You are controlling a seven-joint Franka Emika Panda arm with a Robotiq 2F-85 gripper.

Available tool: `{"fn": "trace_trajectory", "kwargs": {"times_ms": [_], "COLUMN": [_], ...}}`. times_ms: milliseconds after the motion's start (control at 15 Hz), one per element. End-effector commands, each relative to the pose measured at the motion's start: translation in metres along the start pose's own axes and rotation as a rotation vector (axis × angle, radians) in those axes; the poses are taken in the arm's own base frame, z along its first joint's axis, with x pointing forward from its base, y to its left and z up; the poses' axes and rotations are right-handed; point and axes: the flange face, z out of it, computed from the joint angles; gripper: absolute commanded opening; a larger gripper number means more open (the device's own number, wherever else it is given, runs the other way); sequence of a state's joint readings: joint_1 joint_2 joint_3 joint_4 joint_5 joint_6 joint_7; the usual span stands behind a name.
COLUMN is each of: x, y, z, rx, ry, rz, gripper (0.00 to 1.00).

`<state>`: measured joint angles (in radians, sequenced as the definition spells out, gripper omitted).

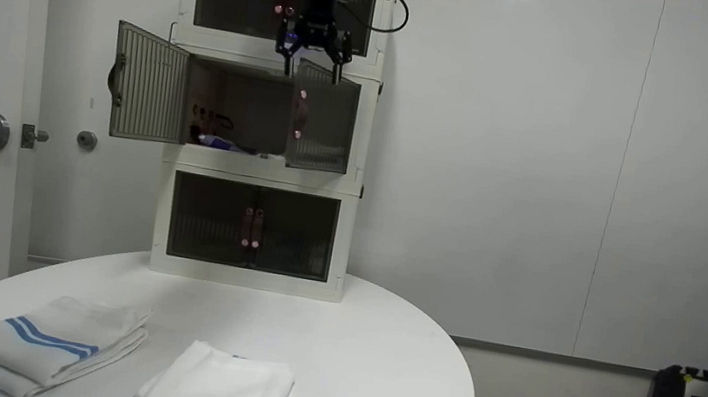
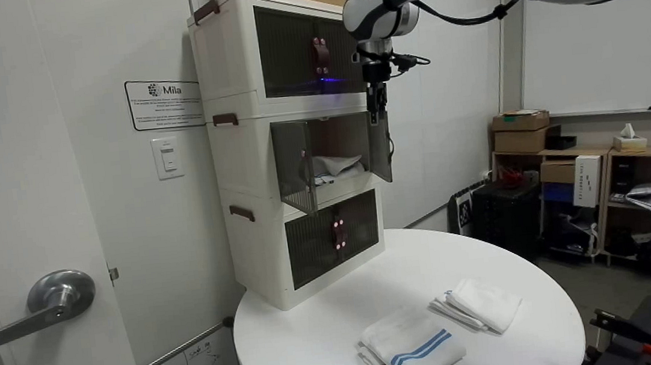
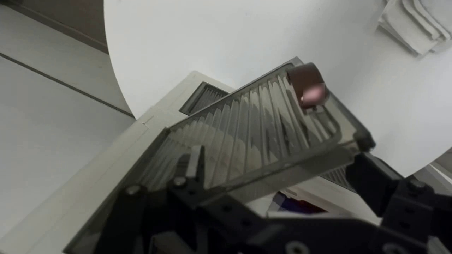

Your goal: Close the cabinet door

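A white box-shaped cabinet (image 2: 244, 155) of 3 stacked units is set on a round white counter (image 1: 385, 369). In both exterior views, the 2 ribbed, translucent grey doors of the middle unit (image 1: 261, 168) are seen swung outward, while the dark ribbed top doors (image 2: 287, 50) and the dark ribbed bottom doors (image 2: 311, 250) are seen closed. In an exterior view, the left-hand door (image 1: 151, 87) is turned well out; the right-hand door (image 1: 329, 129), fitted with a brown strap handle (image 3: 306, 81), is also angled out from the frame. A black 2-fingered end effector (image 1: 312, 73) is pointed downward at the upper edge of the right-hand door, its fingers (image 1: 337, 74) spread apart; whether the door is touched cannot be told. Inside the middle unit, a crumpled white cloth (image 2: 333, 166) is seen. On the counter, a folded white towel with 2 blue stripes (image 1: 50, 336) is laid near another folded white towel (image 1: 219, 391).
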<state>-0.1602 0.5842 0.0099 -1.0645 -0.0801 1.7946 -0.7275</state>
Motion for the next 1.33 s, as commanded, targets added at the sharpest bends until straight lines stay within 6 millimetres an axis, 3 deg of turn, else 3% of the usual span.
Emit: {"fn": "trace_trajectory", "kwargs": {"times_ms": [0,400,800,1267], "x": [0.013,0.02,0.031,0.047], "y": [-0.009,-0.016,-0.004,-0.018], "z": [-0.006,-0.007,0.011,0.027], "rx": [0.044,0.071,-0.019,0.035], "ry": [0.018,0.027,0.057,0.059], "rz": [-0.028,-0.045,-0.019,-0.146], "gripper": [1.0,1.0,1.0,1.0]}}
